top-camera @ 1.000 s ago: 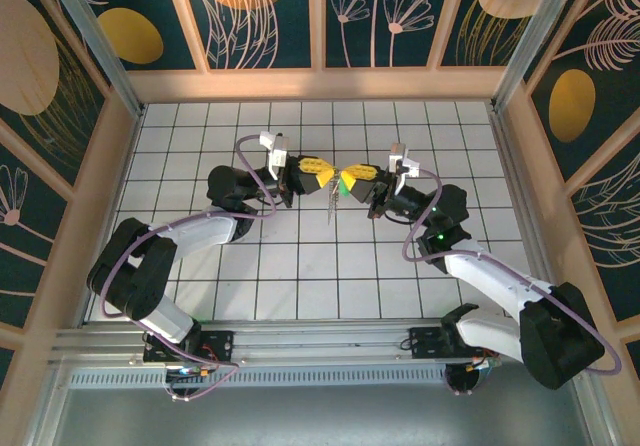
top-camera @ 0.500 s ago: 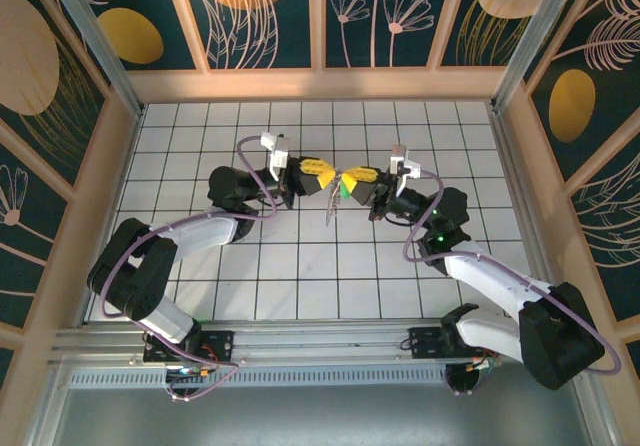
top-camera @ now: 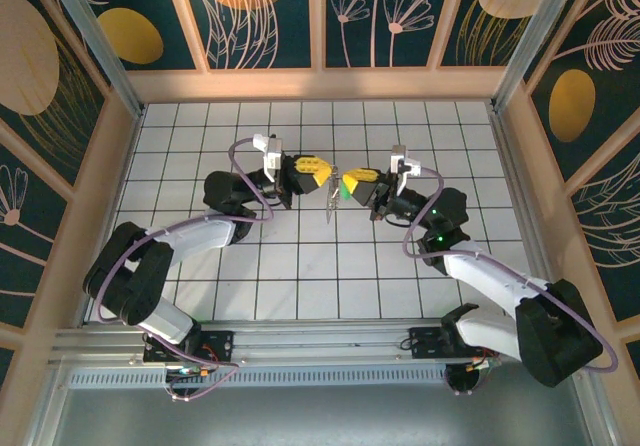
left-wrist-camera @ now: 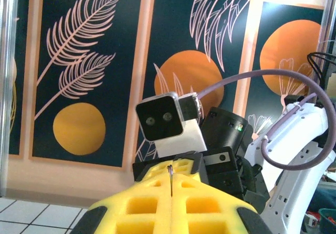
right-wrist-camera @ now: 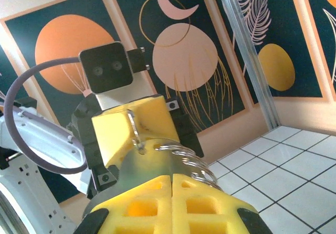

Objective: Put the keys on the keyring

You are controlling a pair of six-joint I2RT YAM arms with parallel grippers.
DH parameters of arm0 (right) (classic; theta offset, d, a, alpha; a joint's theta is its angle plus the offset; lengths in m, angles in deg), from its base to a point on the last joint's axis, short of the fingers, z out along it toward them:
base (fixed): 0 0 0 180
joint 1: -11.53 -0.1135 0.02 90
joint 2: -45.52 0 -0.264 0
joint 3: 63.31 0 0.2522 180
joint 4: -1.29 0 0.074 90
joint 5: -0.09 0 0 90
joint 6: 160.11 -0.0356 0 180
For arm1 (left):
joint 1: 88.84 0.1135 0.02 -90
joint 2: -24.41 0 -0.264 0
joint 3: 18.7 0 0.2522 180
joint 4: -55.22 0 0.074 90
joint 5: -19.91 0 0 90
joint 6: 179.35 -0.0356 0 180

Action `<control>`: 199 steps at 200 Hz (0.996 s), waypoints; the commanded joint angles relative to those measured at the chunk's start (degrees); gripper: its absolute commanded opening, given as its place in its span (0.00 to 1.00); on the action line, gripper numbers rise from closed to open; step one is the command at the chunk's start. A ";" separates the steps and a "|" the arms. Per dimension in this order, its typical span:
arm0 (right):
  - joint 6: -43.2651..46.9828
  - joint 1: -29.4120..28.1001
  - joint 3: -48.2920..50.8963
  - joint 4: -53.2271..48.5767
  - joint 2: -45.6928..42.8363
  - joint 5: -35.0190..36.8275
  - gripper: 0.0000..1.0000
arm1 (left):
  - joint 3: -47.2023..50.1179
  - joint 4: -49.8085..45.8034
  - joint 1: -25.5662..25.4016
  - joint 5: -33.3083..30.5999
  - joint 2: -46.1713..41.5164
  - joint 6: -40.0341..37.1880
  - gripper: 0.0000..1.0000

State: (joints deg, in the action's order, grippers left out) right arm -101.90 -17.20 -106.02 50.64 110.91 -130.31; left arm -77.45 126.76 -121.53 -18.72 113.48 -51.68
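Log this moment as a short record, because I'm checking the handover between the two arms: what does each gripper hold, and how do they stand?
left gripper: shut, thin wire keyring pinched between its yellow foam fingers
right gripper: shut, apparently on the green-headed key; silver coiled rings at its tips
arms: raised above the white tiled table, fingertips facing each other, close together
key threaded on ring: cannot tell
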 commanded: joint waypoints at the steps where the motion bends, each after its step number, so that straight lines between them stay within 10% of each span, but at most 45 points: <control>1: -3.12 0.68 0.29 4.74 0.40 -1.59 0.00 | 0.20 4.09 -0.10 -1.54 -1.45 -1.09 0.00; 199: -16.37 -2.29 -4.95 23.19 7.97 3.18 0.00 | -0.12 8.24 -0.05 -3.38 0.83 0.47 0.00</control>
State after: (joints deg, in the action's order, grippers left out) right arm -117.27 -19.13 -108.53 69.29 118.14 -127.76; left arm -77.37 131.35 -121.53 -21.54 113.92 -52.22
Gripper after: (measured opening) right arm 0.044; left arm 0.044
